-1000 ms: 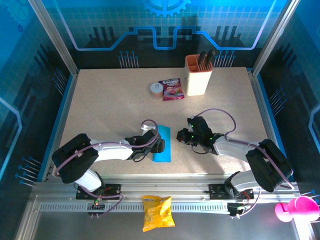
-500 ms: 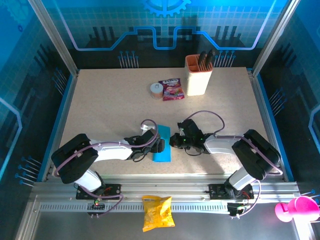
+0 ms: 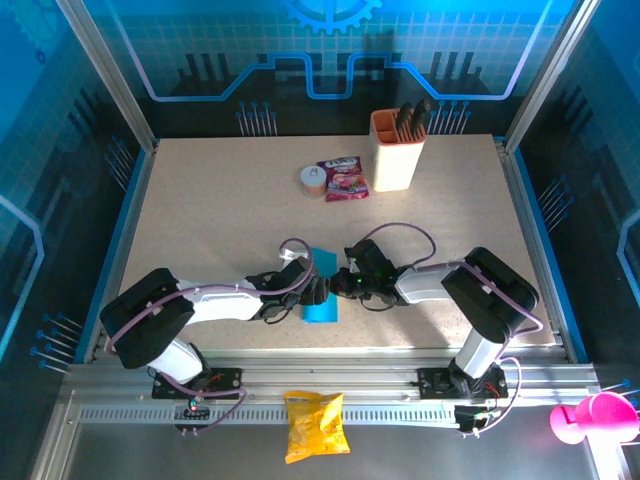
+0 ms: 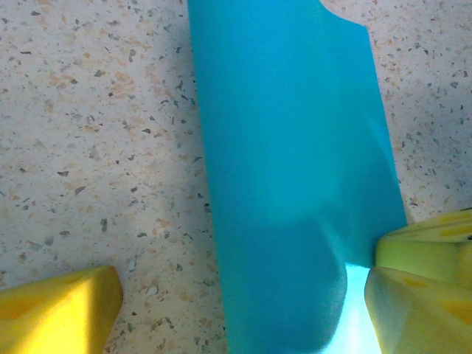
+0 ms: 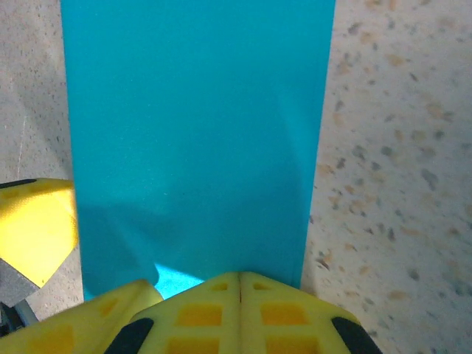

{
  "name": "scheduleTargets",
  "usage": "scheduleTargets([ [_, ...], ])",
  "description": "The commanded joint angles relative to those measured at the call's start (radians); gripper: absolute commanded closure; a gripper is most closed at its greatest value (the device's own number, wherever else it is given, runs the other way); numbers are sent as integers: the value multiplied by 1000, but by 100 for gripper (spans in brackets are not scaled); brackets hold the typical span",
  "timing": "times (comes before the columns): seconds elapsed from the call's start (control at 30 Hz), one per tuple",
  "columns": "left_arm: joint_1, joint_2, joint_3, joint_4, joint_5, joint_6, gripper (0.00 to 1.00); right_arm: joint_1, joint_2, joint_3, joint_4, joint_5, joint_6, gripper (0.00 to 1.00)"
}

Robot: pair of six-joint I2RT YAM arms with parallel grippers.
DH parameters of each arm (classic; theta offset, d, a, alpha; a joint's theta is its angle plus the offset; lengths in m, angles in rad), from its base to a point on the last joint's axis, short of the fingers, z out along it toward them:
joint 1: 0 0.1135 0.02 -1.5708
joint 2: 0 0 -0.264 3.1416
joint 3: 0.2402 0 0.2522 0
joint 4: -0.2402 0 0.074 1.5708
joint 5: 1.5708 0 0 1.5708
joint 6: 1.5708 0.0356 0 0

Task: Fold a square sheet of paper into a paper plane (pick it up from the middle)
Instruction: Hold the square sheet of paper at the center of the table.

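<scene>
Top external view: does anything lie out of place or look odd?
The yellow crisp bag lies off the table, on the metal rail at the near edge, away from the other things. Nothing looks spilled.

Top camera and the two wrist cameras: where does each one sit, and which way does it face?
Top external: fixed above and behind the arms, facing down on the table; both arms show, left gripper and right gripper close together at the blue paper.
Left wrist: on the left arm, facing down at the paper; its yellow fingers stand wide apart.
Right wrist: on the right arm, facing along the paper; its shut fingers sit at the bottom.
Shared: both wrist views show the paper and table.
</scene>
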Motion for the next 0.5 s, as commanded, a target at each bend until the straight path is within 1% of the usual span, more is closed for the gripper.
scheduleTargets([
  [0.0, 26, -3, -37, -8, 10, 8, 12, 14, 29, 4, 15, -6, 19, 100],
  [0.13, 33, -45, -41, -26, 15, -2, 12, 14, 22, -13, 15, 3, 24, 100],
  [0.23, 48, -114, -51, -43, 22, -13, 10, 14, 20, -16, -1, 11, 21, 100],
  [0.33, 67, -200, -60, -49, 51, -17, 10, 14, 23, -14, -11, 15, 19, 100],
  [0.43, 82, -276, -66, -36, 91, -6, 16, 14, 30, -10, -17, 17, 20, 100],
  [0.47, 88, -295, -68, -24, 122, 6, 20, 12, 34, -10, -17, 16, 19, 100],
])
